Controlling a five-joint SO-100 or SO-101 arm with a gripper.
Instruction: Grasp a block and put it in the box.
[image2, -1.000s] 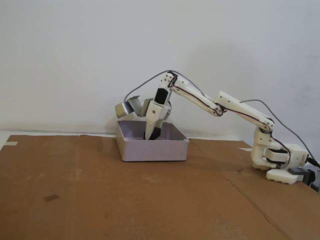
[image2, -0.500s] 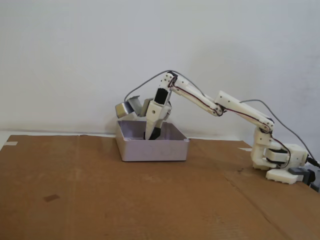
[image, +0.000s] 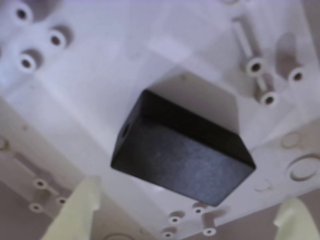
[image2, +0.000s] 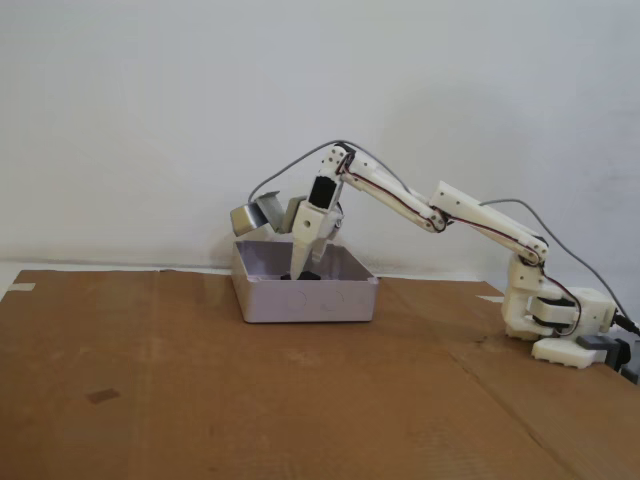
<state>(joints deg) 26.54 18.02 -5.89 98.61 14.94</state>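
Now the black block (image: 182, 150) lies on the floor of the lilac-grey box (image2: 305, 299), ahead of and between the two pale fingertips (image: 75, 212) at the bottom edge of the wrist view, touching neither. The jaws stand spread wide with nothing in them. In the fixed view, half a second ago the dark shape sat higher between the fingers; here it rests lower, at the box floor just beyond the gripper (image2: 300, 268). That reads as a release: the block appears delivered, and what seems left is lifting the arm clear without nudging the box wall.
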